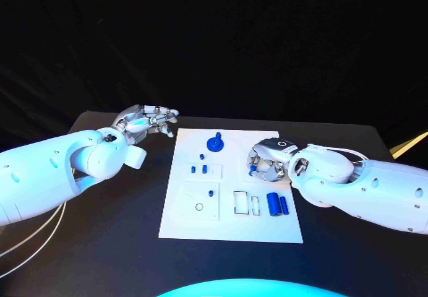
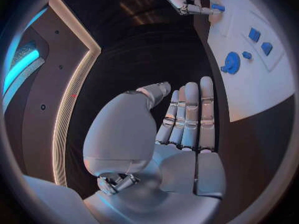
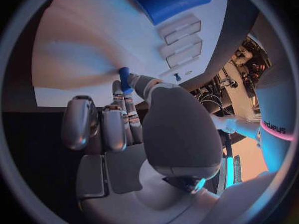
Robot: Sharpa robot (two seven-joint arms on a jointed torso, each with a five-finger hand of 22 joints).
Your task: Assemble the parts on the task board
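The white task board (image 1: 183,229) lies in the middle of the black table. My right hand (image 1: 270,159) hovers over its right side and pinches a small blue peg (image 3: 124,79) between thumb and a finger; the peg (image 1: 254,167) points down at the board. A round blue knob (image 1: 215,143) stands at the board's far end, with two small blue blocks (image 1: 200,168) nearer. Two blue cylinders (image 1: 278,204) lie beside two rectangular slots (image 1: 246,202). My left hand (image 1: 147,120) is off the board's far left corner, fingers straight and apart, holding nothing.
A raised white square plate (image 1: 201,209) with a small ring (image 1: 210,192) on it sits on the board's left half. In the left wrist view the board (image 2: 261,94) and the round knob (image 2: 231,63) lie beyond my fingers (image 2: 190,114). Black table surrounds the board.
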